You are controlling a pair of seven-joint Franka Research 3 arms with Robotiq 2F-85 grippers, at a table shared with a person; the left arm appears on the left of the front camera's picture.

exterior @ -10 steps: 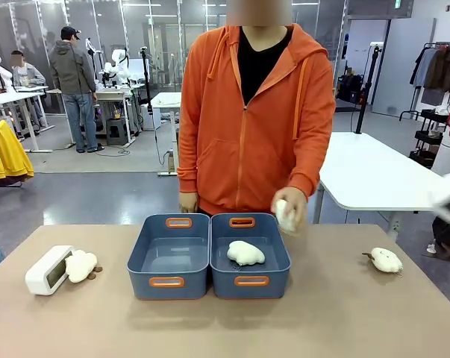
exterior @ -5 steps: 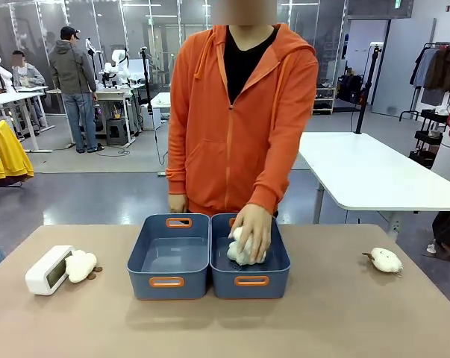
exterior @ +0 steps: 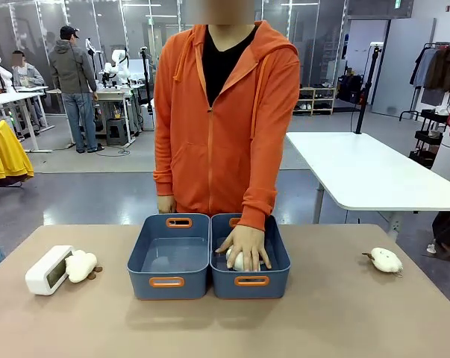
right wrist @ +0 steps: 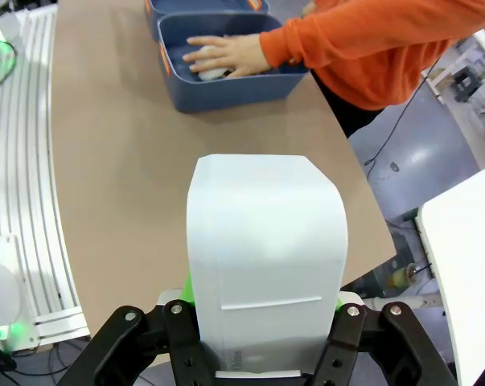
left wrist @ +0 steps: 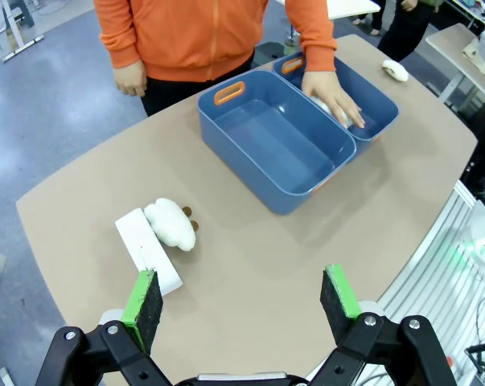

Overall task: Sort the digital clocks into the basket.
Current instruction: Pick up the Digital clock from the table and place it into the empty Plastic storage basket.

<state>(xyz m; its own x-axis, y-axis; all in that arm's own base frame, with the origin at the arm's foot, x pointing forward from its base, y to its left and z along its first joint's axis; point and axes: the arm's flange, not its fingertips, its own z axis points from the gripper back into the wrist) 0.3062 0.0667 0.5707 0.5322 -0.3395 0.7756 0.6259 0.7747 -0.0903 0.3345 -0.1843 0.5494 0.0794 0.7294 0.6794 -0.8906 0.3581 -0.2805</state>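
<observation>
One white digital clock (exterior: pixel 48 269) lies at the table's left with a cream plush (exterior: pixel 80 265) against it; it also shows in the left wrist view as the clock (left wrist: pixel 148 251). My left gripper (left wrist: pixel 242 297) hangs open, high above the table, nothing between its pads. My right gripper (right wrist: pixel 262 310) is shut on the second white clock (right wrist: pixel 265 249), held high off the table's right end. Two twin dark blue baskets stand side by side mid-table: the left basket (exterior: pixel 169 282) is empty, and the right basket (exterior: pixel 277 261) has the person's hand (exterior: pixel 245 247) pressing on white plush inside it.
Another plush (exterior: pixel 386 259) lies at the table's right. The person in the orange hoodie stands at the far edge, close behind the baskets. Bare tabletop stretches in front of the baskets and between them and the left clock.
The person carried a white plush from above the right basket's corner down into it, and now holds a hand flat on it. The blurred white and green shape at the right edge has nearly left the picture.
</observation>
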